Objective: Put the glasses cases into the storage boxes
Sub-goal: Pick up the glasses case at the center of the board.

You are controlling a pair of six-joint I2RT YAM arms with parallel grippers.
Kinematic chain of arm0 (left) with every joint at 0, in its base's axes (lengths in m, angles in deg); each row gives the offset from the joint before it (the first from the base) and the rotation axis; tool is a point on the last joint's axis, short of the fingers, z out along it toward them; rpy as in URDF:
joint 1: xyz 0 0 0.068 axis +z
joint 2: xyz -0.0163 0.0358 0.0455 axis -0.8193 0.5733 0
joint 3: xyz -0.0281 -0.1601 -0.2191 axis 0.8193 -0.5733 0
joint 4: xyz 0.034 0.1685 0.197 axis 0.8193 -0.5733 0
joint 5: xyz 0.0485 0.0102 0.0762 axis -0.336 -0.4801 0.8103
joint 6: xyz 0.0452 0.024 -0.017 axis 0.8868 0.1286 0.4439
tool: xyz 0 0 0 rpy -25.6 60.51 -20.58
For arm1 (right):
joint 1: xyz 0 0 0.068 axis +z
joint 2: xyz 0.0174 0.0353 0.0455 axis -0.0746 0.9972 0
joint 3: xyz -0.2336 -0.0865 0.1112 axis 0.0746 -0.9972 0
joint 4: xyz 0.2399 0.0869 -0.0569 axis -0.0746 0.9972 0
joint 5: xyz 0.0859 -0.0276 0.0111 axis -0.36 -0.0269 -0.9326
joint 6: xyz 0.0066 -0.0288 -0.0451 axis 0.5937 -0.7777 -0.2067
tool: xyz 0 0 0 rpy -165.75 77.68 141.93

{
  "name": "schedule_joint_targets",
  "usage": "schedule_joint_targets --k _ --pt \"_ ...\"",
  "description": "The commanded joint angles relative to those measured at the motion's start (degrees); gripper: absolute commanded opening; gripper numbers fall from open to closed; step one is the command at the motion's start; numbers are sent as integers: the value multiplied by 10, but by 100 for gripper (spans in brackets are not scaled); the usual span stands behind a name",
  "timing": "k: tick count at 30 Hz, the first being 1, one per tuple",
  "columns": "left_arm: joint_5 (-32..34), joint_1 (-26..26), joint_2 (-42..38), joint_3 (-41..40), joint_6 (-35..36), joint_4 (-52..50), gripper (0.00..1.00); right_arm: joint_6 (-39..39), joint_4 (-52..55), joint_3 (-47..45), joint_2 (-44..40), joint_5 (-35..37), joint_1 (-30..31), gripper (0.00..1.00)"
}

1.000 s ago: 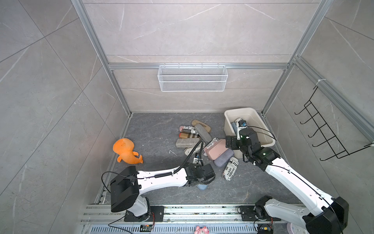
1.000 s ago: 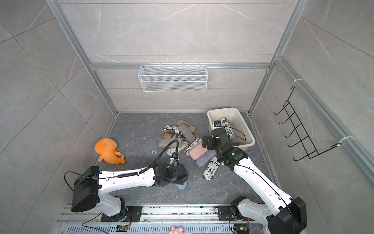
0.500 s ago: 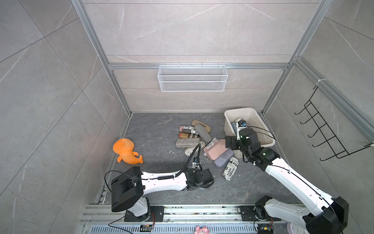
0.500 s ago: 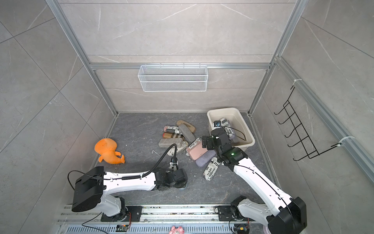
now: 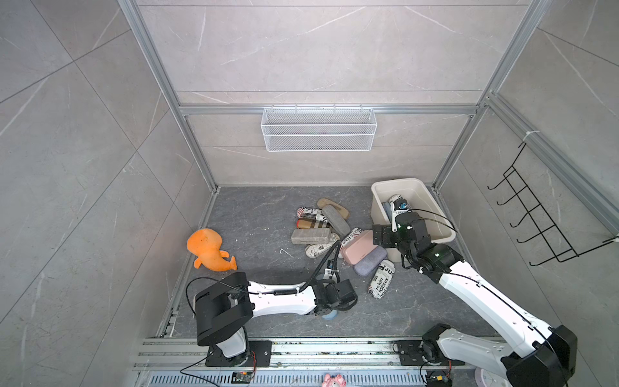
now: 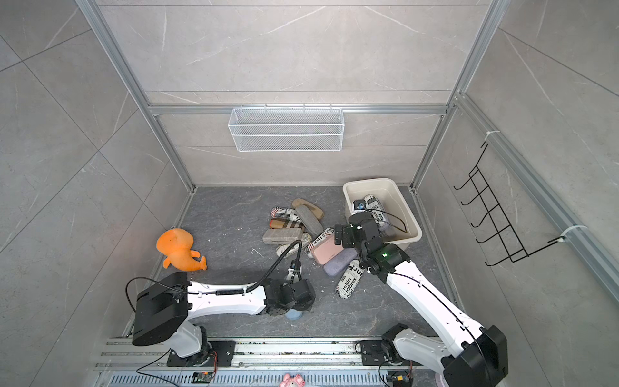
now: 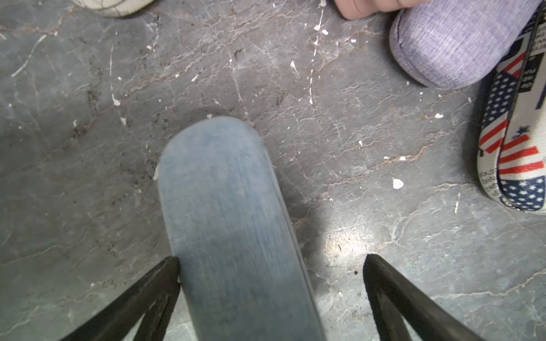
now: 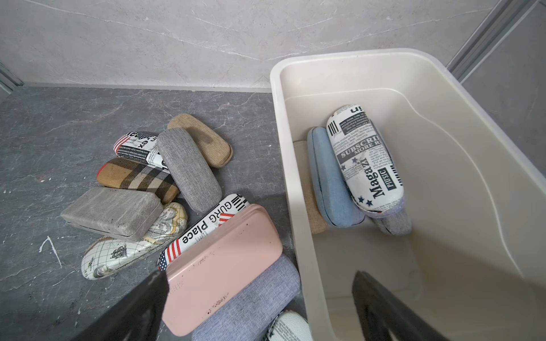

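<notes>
A blue glasses case (image 7: 218, 206) lies on the dark floor between the fingers of my open left gripper (image 7: 271, 261); one finger touches its side, the other stands clear. In both top views only its end (image 5: 330, 315) (image 6: 294, 314) shows under the wrist. My right gripper (image 8: 259, 277) is open above the near wall of the cream storage box (image 8: 354, 54), straddling it beside the pink case (image 8: 224, 265) and lilac case (image 8: 251, 304). Inside the box lie a newspaper-print case (image 8: 366, 159), a blue one (image 8: 328, 177) and a tan one (image 8: 307, 189).
Left of the box lies a pile of cases: grey (image 8: 189, 168), tan (image 8: 204, 141), plaid (image 8: 136, 177), map-print (image 8: 133, 245). A newspaper case (image 5: 382, 279) lies apart. An orange plush (image 5: 209, 249) sits far left; a wire basket (image 5: 318, 129) and hook rack (image 5: 536, 221) hang on the walls.
My left gripper has shifted slightly toward the front and settled over the blue case. The right arm has hardly moved.
</notes>
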Motion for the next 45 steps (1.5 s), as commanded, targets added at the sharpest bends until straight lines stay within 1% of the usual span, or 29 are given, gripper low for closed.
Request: schedule_joint_targets --k 1,4,9,12,18,22,25,30,32,35,39,42,45 --pt "5 3 14 29 30 3 99 1 10 5 -9 9 5 100" --pt "-1 3 18 30 24 -5 99 1 11 5 -10 12 4 100" --pt "-11 1 4 -12 -18 10 98 0 10 5 -10 14 6 100" --pt "-16 0 -5 -18 -17 9 98 1 9 6 -7 12 6 100" --pt "-14 -1 -2 6 0 -66 98 3 9 6 -8 7 5 99" --pt "-44 -2 -7 4 1 -98 95 4 13 9 -7 5 6 97" --pt "-67 -14 -4 3 1 -116 92 7 13 10 -8 3 5 97" --pt "-67 -36 1 9 0 -146 88 9 13 12 -3 -7 5 95" --pt "-65 -39 0 5 -3 -147 85 10 15 14 -2 -13 6 94" --pt "-45 -39 -2 -5 -5 -138 72 15 20 19 -2 -22 6 91" --pt "-7 -39 -9 -5 6 -134 63 26 25 21 0 -49 7 87" --pt "15 -40 -33 -3 25 -131 62 36 39 30 0 -74 6 85" --pt "61 -39 -79 -12 56 -102 62 51 50 39 -7 -108 6 85"
